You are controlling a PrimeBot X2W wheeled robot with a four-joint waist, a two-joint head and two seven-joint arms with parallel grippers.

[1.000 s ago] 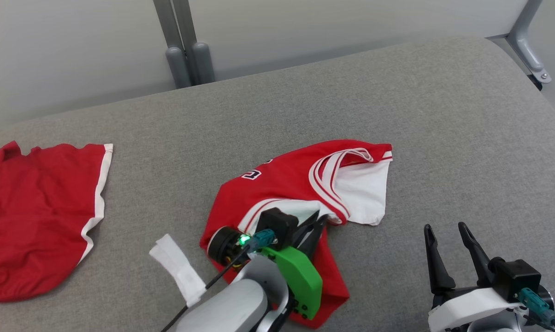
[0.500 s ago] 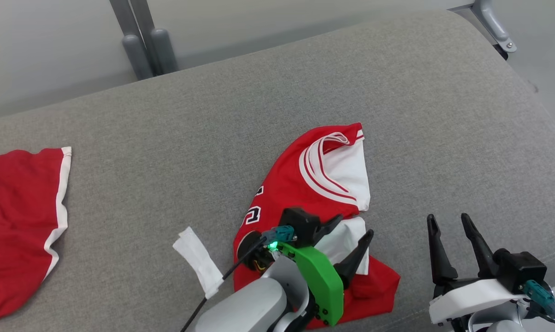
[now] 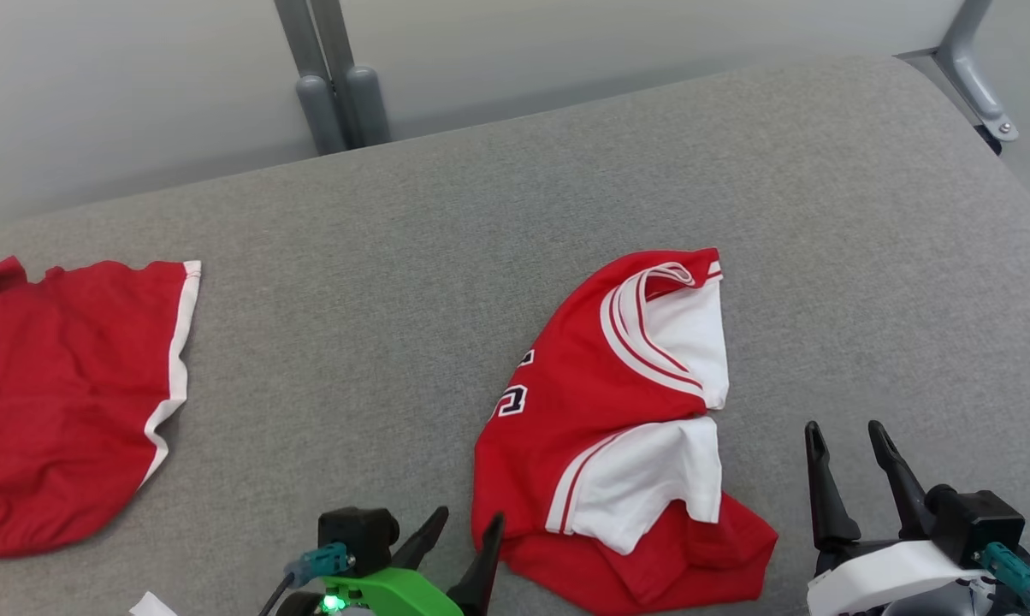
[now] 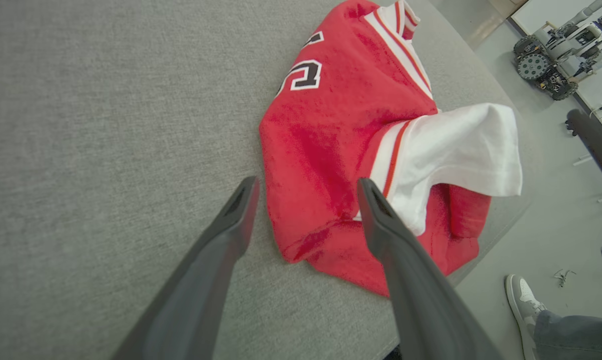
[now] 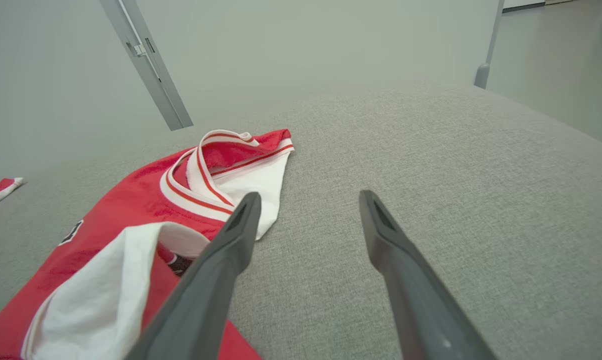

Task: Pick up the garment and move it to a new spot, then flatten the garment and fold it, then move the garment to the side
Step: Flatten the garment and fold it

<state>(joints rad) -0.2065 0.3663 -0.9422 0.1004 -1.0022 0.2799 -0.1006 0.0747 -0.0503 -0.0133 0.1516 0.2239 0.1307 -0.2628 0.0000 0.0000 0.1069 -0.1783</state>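
Hovering just left of the jersey (image 3: pixel 600 402), my left tool (image 3: pixel 470 515) gaped empty; my right tool (image 3: pixel 844 426), right of the jersey, stood spread wide too, above the bench (image 3: pixel 481 222).

Left gripper (image 3: pixel 470 515), right gripper (image 3: pixel 844 428) spread wide

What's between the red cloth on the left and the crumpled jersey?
Nothing, just bare grey cushion between the red cloth and the jersey, in the head view.
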